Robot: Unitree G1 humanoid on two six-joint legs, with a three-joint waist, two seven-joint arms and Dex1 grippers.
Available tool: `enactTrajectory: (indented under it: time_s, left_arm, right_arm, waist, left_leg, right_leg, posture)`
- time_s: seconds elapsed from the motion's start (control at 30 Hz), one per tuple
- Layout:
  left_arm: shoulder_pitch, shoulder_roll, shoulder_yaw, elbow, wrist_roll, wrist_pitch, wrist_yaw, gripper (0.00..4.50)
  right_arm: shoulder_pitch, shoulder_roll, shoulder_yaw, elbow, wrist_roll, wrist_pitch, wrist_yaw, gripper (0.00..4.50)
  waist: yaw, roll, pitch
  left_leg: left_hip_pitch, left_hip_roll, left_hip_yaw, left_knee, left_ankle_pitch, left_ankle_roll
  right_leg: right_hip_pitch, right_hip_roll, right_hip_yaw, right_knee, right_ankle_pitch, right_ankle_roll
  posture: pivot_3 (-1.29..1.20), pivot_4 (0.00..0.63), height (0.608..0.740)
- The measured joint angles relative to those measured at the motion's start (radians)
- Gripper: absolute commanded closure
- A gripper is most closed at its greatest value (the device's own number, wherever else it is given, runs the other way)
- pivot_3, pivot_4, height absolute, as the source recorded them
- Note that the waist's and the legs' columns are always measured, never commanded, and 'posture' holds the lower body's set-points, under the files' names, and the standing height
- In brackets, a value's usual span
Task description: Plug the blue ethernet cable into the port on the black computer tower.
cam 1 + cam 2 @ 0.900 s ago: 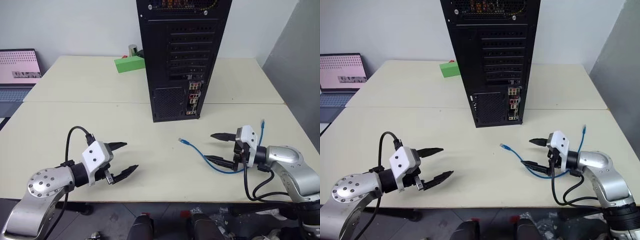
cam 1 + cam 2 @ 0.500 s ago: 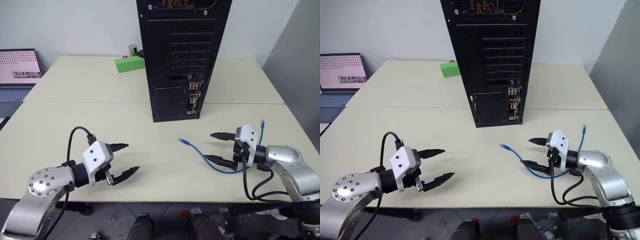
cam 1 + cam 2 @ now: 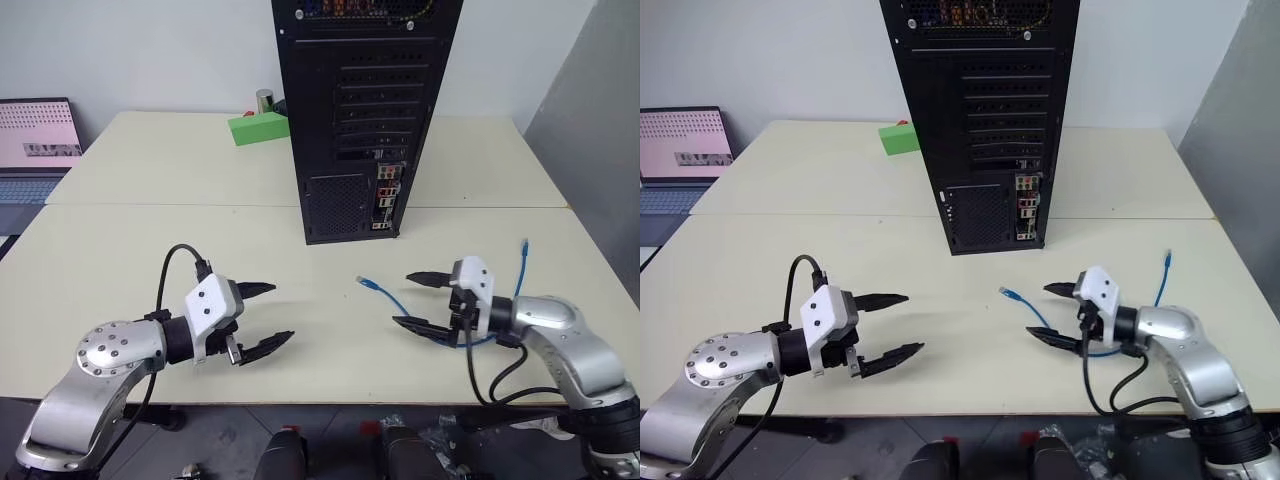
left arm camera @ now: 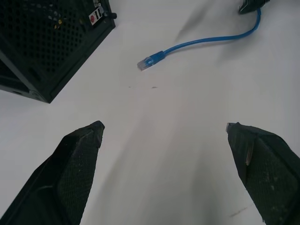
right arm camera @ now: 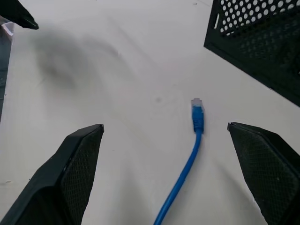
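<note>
The tall black metal computer tower [image 3: 365, 115] stands upright on the pale cream table [image 3: 150, 250], and its top runs out past the upper edge, so the full height is not there to see. Its strip of coloured connectors sits low on the rear face, too small to pick out a single port. The thin bright blue ethernet cable [image 3: 395, 300] lies flat on the table in front of the tower and off to the right side of it; one plug end points back toward the tower's base, well apart from it, while the middle of the cord disappears behind the right gripper [image 3: 422, 300]. The other plug end pokes up beyond that arm.

Now the grippers. The right gripper has its two black fingers spread wide, one either side of the cable and above it, gripping nothing; whether a fingertip grazes the cord I can't tell. The left gripper [image 3: 266, 317] hovers over bare table in front of the tower and to its left, fingers just as wide apart, empty, touching nothing.

Count it up: one tower, one blue cable with two plugs, two grippers. Behind the tower on its left sits one green box [image 3: 258, 128] with a small metal can [image 3: 265, 100] behind it, and one laptop [image 3: 35, 140] is cut off at the far left edge.
</note>
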Motion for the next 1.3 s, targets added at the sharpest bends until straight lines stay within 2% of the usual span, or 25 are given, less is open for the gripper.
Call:
enactTrajectory:
  time_s: [0.17, 0.37, 0.47, 0.6, 0.63, 0.67, 0.7, 1.13, 1.3]
  left_arm:
    - [-0.022, 0.007, -0.011, 0.024, 0.004, -0.023, -0.034, 0.03]
    - [-0.033, 0.007, -0.023, 0.050, 0.015, -0.032, -0.040, 0.03]
    - [-0.032, 0.007, -0.024, 0.050, 0.019, -0.045, -0.040, 0.03]
    - [-0.032, 0.007, -0.026, 0.051, 0.024, -0.049, -0.039, 0.00]
    - [-0.032, 0.007, -0.030, 0.052, 0.025, -0.051, -0.039, 0.00]
    - [-0.032, 0.006, -0.032, 0.053, 0.025, -0.051, -0.039, 0.00]
    - [-0.032, 0.006, -0.036, 0.059, 0.026, -0.053, -0.040, 0.00]
    - [-0.070, 0.001, -0.053, 0.131, 0.031, -0.073, -0.042, 0.00]
    - [-0.156, -0.015, -0.112, 0.198, 0.055, -0.097, -0.067, 0.00]
  right_arm:
    - [-0.073, 0.071, 0.077, 0.094, -0.085, -0.010, -0.055, 0.00]
    - [-0.142, 0.147, 0.123, 0.284, -0.194, -0.051, -0.129, 0.00]
    - [-0.162, 0.154, 0.123, 0.316, -0.213, -0.070, -0.139, 0.00]
    - [-0.163, 0.162, 0.120, 0.316, -0.219, -0.060, -0.145, 0.72]
    - [-0.163, 0.169, 0.118, 0.316, -0.219, -0.051, -0.151, 1.06]
    - [-0.165, 0.175, 0.115, 0.317, -0.219, -0.043, -0.157, 1.17]
    - [-0.168, 0.178, 0.114, 0.318, -0.219, -0.035, -0.162, 1.49]
    - [-0.187, 0.162, 0.124, 0.315, -0.250, -0.037, -0.150, 4.31]
    - [-0.200, 0.143, 0.159, 0.219, -0.237, 0.015, -0.067, 4.39]
  waist:
    - [0.002, 0.000, 0.000]
    - [0.002, -0.001, 0.000]
    - [0.002, -0.001, 0.000]
    - [0.002, -0.001, 0.000]
    - [0.002, -0.001, 0.000]
    - [0.002, -0.001, 0.000]
    - [0.002, -0.001, 0.000]
    - [0.002, -0.001, 0.000]
    - [0.002, 0.000, 0.000]
  left_leg:
    - [0.000, 0.000, 0.000, 0.000, 0.000, 0.000]
    - [-0.001, 0.000, 0.000, 0.000, 0.000, 0.000]
    - [-0.001, 0.000, 0.000, 0.000, 0.000, 0.000]
    - [0.000, 0.000, 0.000, 0.000, 0.000, 0.000]
    - [0.000, 0.000, 0.000, 0.000, 0.000, 0.000]
    - [0.000, 0.000, 0.000, 0.000, 0.000, 0.000]
    - [0.000, 0.000, 0.000, 0.000, 0.000, 0.000]
    - [0.000, 0.000, 0.000, 0.000, 0.000, 0.000]
    - [-0.001, 0.000, 0.000, 0.000, 0.000, 0.000]
  right_leg:
    - [0.000, 0.000, 0.000, 0.000, 0.000, 0.000]
    - [-0.001, 0.000, 0.000, 0.000, 0.000, 0.000]
    - [-0.001, 0.000, 0.000, 0.000, 0.000, 0.000]
    - [0.000, 0.000, 0.000, 0.000, 0.000, 0.000]
    - [0.000, 0.000, 0.000, 0.000, 0.000, 0.000]
    - [0.000, 0.000, 0.000, 0.001, 0.000, 0.000]
    - [0.000, 0.000, 0.000, 0.001, 0.000, 0.000]
    - [0.000, 0.000, -0.001, 0.000, 0.000, 0.000]
    - [-0.001, 0.000, -0.001, 0.001, 0.000, 0.000]
  posture:
    - [0.00, 0.150, 0.740]
    - [0.00, 0.150, 0.740]
    - [0.00, 0.150, 0.740]
    - [0.00, 0.150, 0.740]
    - [0.00, 0.150, 0.740]
    - [0.00, 0.150, 0.740]
    - [0.00, 0.150, 0.740]
    - [0.00, 0.150, 0.740]
    - [0.00, 0.150, 0.740]
